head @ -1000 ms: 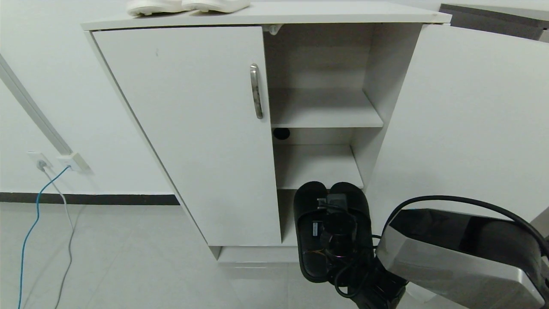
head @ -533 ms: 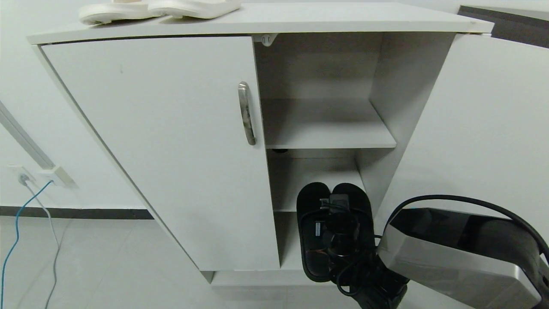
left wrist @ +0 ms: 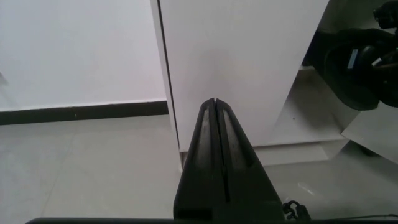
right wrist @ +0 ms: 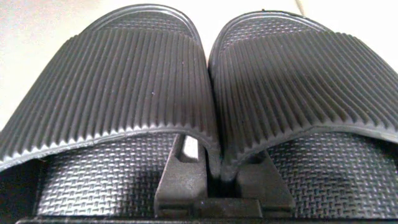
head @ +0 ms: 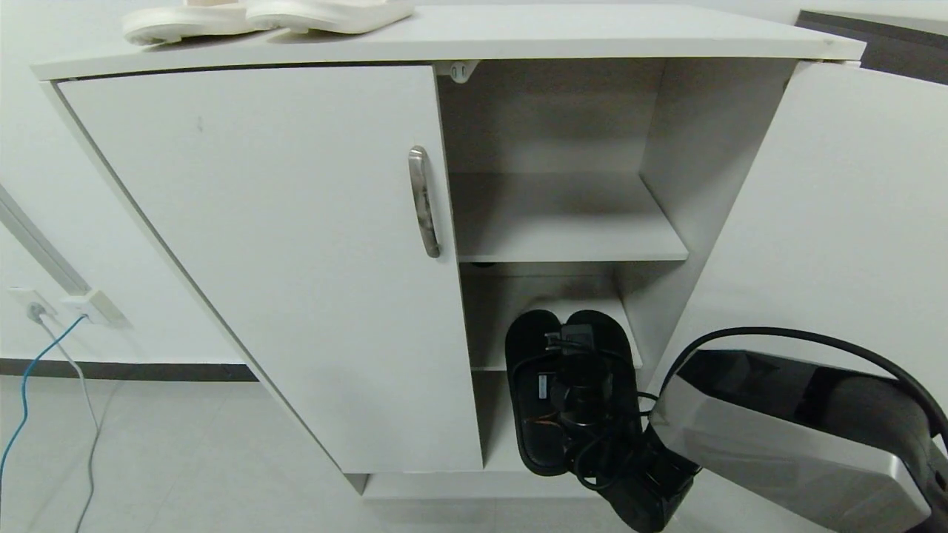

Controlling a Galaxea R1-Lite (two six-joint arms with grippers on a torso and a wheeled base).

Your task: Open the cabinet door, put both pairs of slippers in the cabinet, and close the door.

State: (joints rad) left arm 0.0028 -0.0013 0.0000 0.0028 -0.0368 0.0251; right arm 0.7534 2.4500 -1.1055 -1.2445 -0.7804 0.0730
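A pair of black slippers (head: 529, 348) hangs side by side, toes toward the open right half of the white cabinet (head: 244, 259), at the level of its lower shelf (head: 503, 326). My right gripper (head: 585, 377) is shut on the black slippers; in the right wrist view its fingers (right wrist: 183, 177) pinch the two inner edges of the ribbed straps (right wrist: 137, 81). A pair of white slippers (head: 259, 15) lies on the cabinet top. My left gripper (left wrist: 214, 109) is shut and holds nothing, low over the floor before the closed left door, with the black slippers (left wrist: 357, 68) off to one side.
The right door (head: 837, 222) stands swung wide open. The left door carries a metal handle (head: 421, 201). The upper shelf (head: 563, 222) is bare. A wall socket (head: 33, 311) with a blue cable (head: 22, 385) sits at the left above the tiled floor.
The head view has shifted, so the cabinet looks closer and larger. Against the cabinet, the black slippers' toes now overlap the lower shelf farther up than before.
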